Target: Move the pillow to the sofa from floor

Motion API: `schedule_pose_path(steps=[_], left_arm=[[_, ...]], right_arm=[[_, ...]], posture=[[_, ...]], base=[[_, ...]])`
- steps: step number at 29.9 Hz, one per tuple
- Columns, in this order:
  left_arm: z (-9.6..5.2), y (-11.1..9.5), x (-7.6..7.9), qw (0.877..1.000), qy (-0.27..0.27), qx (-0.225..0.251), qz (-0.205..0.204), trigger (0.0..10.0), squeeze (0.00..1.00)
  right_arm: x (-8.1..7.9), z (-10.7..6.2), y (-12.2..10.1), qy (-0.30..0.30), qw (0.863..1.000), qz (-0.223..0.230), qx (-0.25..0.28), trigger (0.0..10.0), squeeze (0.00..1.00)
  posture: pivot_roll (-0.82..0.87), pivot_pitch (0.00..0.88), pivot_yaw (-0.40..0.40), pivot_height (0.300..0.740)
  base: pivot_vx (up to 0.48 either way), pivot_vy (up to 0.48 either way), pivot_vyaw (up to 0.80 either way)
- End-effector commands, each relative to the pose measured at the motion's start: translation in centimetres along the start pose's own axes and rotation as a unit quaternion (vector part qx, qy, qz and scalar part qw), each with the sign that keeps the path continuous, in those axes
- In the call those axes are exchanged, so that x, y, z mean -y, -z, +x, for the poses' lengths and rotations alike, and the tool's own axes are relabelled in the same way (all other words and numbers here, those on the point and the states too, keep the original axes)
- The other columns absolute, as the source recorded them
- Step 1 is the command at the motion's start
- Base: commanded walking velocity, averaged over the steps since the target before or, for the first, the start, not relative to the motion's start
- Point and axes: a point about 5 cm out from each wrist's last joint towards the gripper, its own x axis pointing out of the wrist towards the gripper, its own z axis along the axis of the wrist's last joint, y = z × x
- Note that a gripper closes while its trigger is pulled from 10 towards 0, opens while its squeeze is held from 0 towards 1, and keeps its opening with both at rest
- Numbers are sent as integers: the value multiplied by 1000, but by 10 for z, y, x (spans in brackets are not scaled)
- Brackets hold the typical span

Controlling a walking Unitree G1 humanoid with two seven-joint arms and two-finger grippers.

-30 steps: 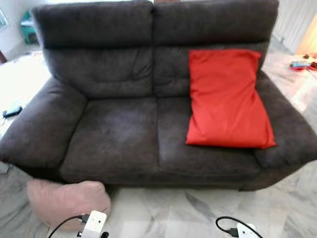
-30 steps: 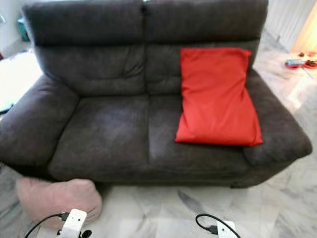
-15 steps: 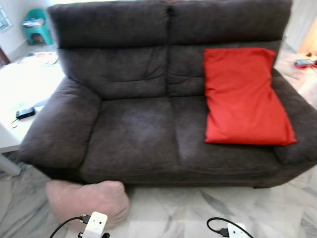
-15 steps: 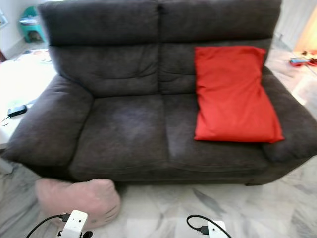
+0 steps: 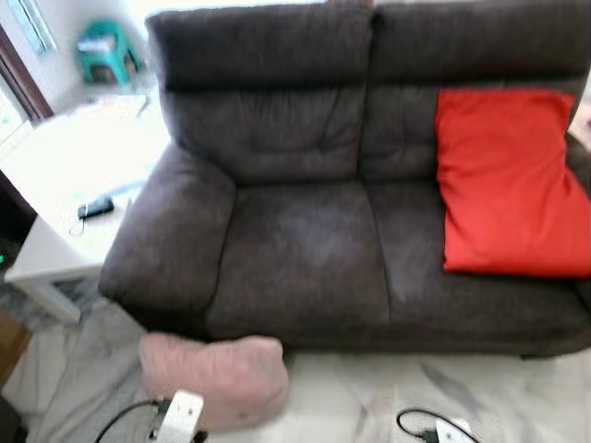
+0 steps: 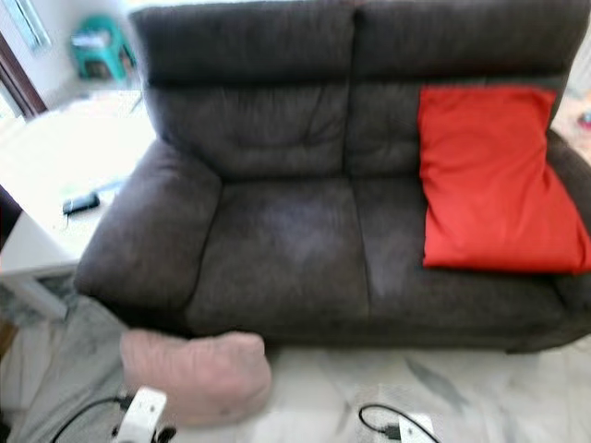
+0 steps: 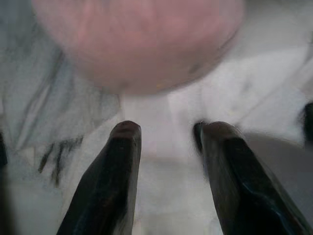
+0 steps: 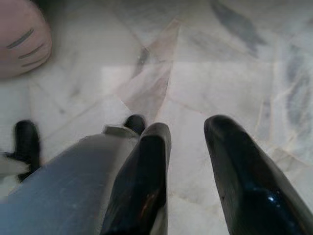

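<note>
A pink pillow (image 5: 214,377) is seen lying on the pale marble floor (image 5: 351,406) at the lower left of the left eye frame, pressed against the front edge of a dark grey sofa (image 5: 314,240) just below its armrest. A red cushion (image 5: 508,180) is propped on the seat at the right of the frame, leaning against the backrest. A white tabletop (image 5: 69,175) is seen at the left edge, with a small dark device (image 5: 95,206) lying on it, and a green stool (image 5: 103,57) is visible in the upper left corner.

The left end effector (image 7: 166,147) is held low over the floor with its two black fingers spread apart and nothing between them — the pillow is blurred just ahead of the tips. The right end effector (image 8: 188,142) is likewise spread and empty above the marble, well apart from the pillow's edge.
</note>
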Motion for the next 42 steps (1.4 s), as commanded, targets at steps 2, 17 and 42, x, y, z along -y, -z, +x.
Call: schedule_pose_path(steps=[2,17,42], left_arm=[[-1,5,-1,1000,-2,-11,-2,10000,0],[0,1,0,1000,-1,-3,-2,10000,0],[-1,6,3,1000,4,-16,-13,10000,0]], right_arm=[[-2,0,2,-8,1000,-13,-3,10000,0],[-6,0,0,-9,1000,-7,3,10000,0],[-7,1,-2,-9,1000,-5,3,10000,0]], posture=[[32,69,21,740],[32,74,19,740],[34,65,18,740]], base=[[0,399,594],[0,389,136],[0,116,0]])
